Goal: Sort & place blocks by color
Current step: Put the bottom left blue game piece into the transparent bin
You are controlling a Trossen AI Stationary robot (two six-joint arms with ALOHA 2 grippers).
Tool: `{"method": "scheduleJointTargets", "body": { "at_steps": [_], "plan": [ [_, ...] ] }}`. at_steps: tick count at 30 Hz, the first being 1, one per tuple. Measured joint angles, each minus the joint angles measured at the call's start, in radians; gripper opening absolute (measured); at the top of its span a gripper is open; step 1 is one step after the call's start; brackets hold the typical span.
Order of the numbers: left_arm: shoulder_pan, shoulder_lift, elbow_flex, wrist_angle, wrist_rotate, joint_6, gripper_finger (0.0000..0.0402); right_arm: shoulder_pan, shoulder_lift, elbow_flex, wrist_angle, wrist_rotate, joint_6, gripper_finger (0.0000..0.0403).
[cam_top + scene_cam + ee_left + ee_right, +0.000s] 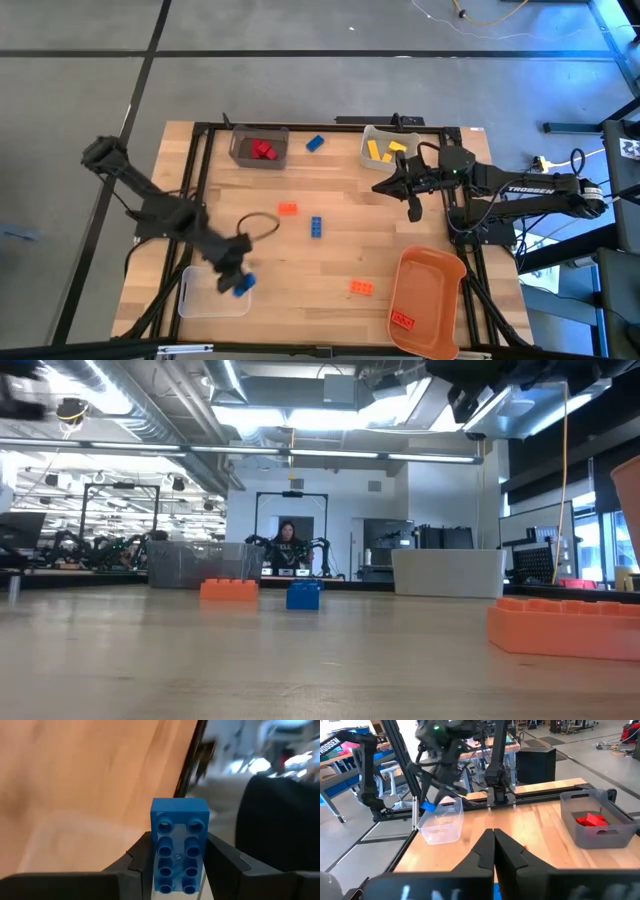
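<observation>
My left gripper (238, 278) hangs over the clear bin (213, 293) at the table's near left, shut on a blue block (180, 851). The right wrist view shows that block (427, 806) just above the bin's rim (440, 815). My right gripper (494, 840) is shut on nothing, held above the table's far right and pointing toward the left side. Loose on the table lie an orange block (288, 208), a blue block (316, 227), another orange block (361, 287) and a blue block (315, 143) near the far edge. My left gripper pinches the blue block by its two long sides (156, 860) between its two fingers (139, 857). The fingers lie along the block, whose far end (180, 807) sticks out past the fingertips. Its studded face is turned toward the wrist camera. The block is lifted clear, above the clear bin.
A grey bin (259, 146) with red blocks (263, 150) stands at the far edge, and a pale bin (385, 150) with yellow blocks beside it. An orange bin (428, 295) at the near right holds one block (402, 320). A black frame (205, 160) borders the table.
</observation>
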State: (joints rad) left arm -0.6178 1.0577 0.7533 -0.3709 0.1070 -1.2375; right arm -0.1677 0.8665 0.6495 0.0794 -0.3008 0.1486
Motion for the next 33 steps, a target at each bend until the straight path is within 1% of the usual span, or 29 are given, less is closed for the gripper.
{"method": "scheduleJointTargets", "body": {
  "at_steps": [2,4,6,9,17,23,27,33],
  "plan": [
    [-0.085,0.001,0.032,-0.092,-0.022,-0.068,0.0125,0.000,0.000,0.000,-0.002,0.000,0.000,0.0000],
    [-0.146,0.011,0.063,-0.192,-0.041,-0.096,0.0125,0.000,0.000,0.000,-0.004,0.000,-0.001,0.0000],
    [-0.192,0.035,0.081,-0.261,-0.054,-0.096,0.0125,-0.001,0.001,0.000,-0.004,0.000,-0.001,0.0000],
    [-0.232,0.086,0.082,-0.330,-0.047,-0.088,0.0125,-0.001,0.002,0.000,-0.006,0.000,-0.001,0.0000],
    [-0.240,0.291,0.082,-0.332,-0.044,0.115,0.0125,-0.001,0.002,0.000,-0.014,0.003,-0.004,0.0000],
    [-0.240,0.411,0.082,-0.317,-0.033,0.125,0.0127,-0.001,0.002,0.000,-0.017,0.004,-0.004,0.0000],
    [-0.240,0.444,0.082,-0.313,-0.031,0.121,0.0164,-0.001,0.002,0.000,-0.023,0.004,-0.003,0.0000],
    [-0.216,0.438,0.082,-0.315,0.013,0.116,0.0209,-0.001,0.002,0.000,-0.025,0.004,-0.001,0.0000]
  ]
}}
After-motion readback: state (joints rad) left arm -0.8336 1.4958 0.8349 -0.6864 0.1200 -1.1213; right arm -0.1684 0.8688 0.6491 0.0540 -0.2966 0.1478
